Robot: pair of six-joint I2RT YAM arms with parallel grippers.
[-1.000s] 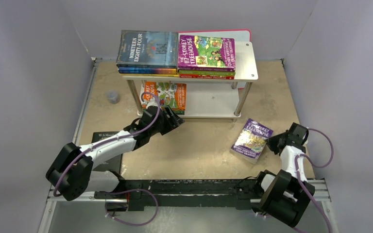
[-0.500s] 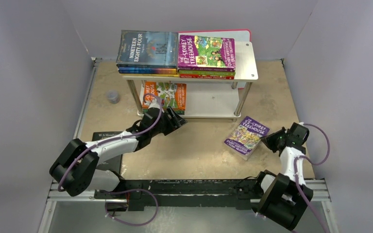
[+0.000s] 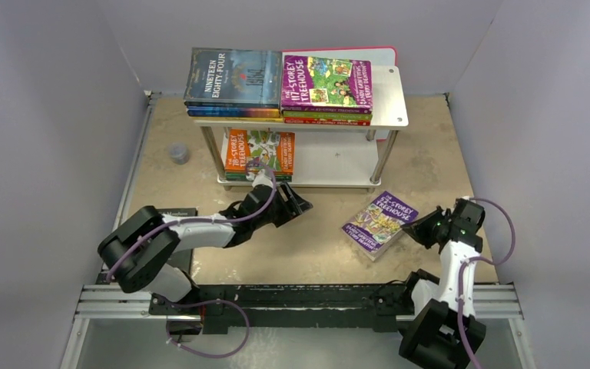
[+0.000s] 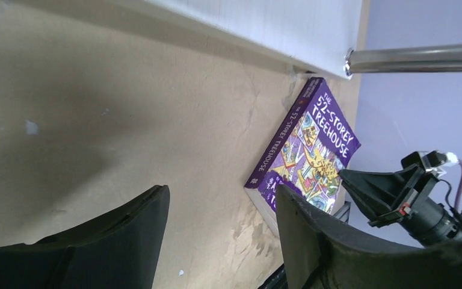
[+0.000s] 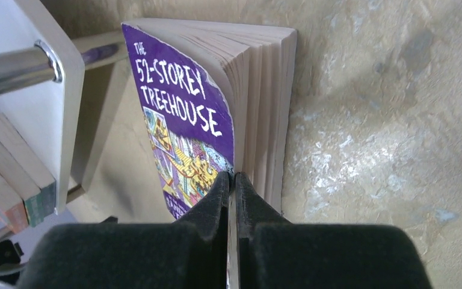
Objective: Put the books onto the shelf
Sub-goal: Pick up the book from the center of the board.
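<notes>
- Tan surface (image 3: 430, 154), grey walls (image 3: 61, 115); shelf (image 3: 390, 100) at rear.
- Book stacks (image 3: 234, 77) on its top board, more books (image 3: 260, 152) below.
- Purple book (image 3: 379, 222) is tilted, front-right of shelf.
- Right jaws closed, tips at its cover edge.
- Left jaws wide, empty, before shelf.

The left arm (image 3: 192, 227) and right arm (image 3: 455, 257) each pair glossy black joint housings with smooth white link shells, and a thin purple cable (image 3: 502, 231) loops along each. The left hand (image 4: 219, 198) and right hand (image 5: 233, 177) have matte black fingers, broad and tapering to blunt tips.
</notes>
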